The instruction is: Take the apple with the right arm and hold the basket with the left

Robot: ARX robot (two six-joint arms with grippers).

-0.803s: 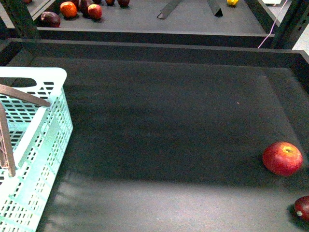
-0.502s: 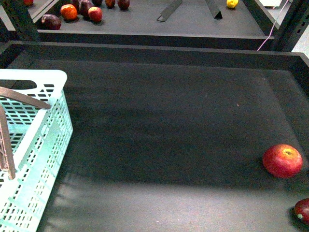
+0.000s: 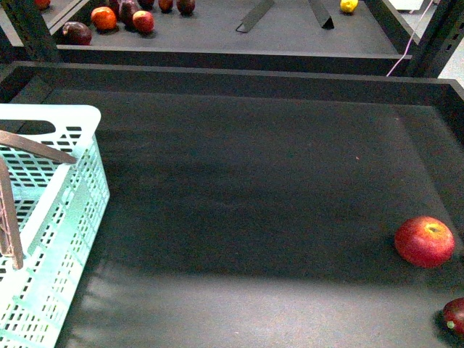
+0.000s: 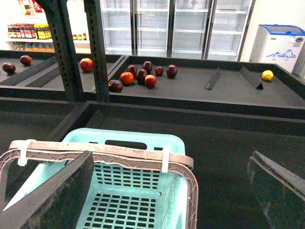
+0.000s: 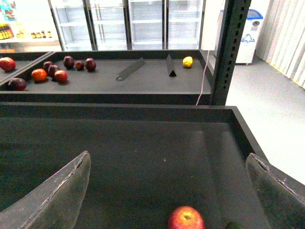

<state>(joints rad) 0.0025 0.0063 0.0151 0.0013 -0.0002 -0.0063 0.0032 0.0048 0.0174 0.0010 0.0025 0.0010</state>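
The apple [image 3: 425,242] sits on the dark bench [image 3: 254,181] far over on its right side, with a smaller dark maroon fruit [image 3: 455,316] near it towards the front edge. The basket [image 3: 80,116] stands at the bench's left edge. The left gripper [image 4: 170,155] hangs over the basket with its jaws spread wide and nothing held, a brown handle [image 4: 102,153] crossing below. The right gripper [image 5: 167,156] is released too. It is spread wide above the bench, and the apple lies below it, untouched.
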